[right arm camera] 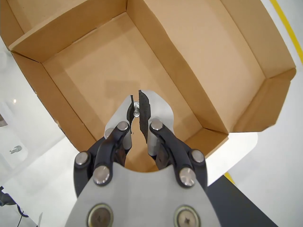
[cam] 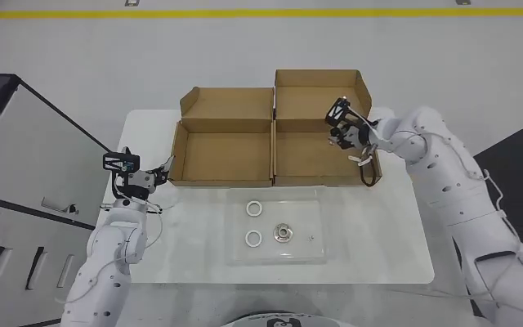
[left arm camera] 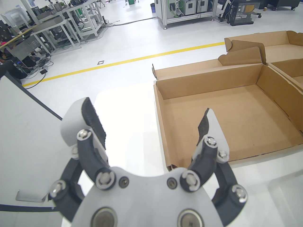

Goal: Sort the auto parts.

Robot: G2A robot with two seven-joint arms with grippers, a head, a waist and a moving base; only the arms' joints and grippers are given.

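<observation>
My right gripper (right arm camera: 136, 106) is shut on a small metal bolt (right arm camera: 136, 112) and hangs over the right cardboard box (cam: 315, 176), whose brown floor (right arm camera: 99, 72) lies bare under it. In the top view that gripper (cam: 337, 131) sits above the box's middle. My left gripper (left arm camera: 146, 119) stands open with nothing between its fingers, beside the near left corner of the left cardboard box (left arm camera: 236, 116); from above it (cam: 163, 169) is at the table's left side. A clear tray (cam: 319, 253) holds two white rings (cam: 255, 208) (cam: 253, 239), a metal bearing (cam: 283, 232) and a tiny screw (cam: 310, 238).
Both boxes have their lids (cam: 229, 102) folded up at the back. Another bolt (right arm camera: 15, 149) lies in the clear tray beside the right box. White table (cam: 376, 237) surface is free to the right of the tray. A grey panel (cam: 33, 147) stands left of the table.
</observation>
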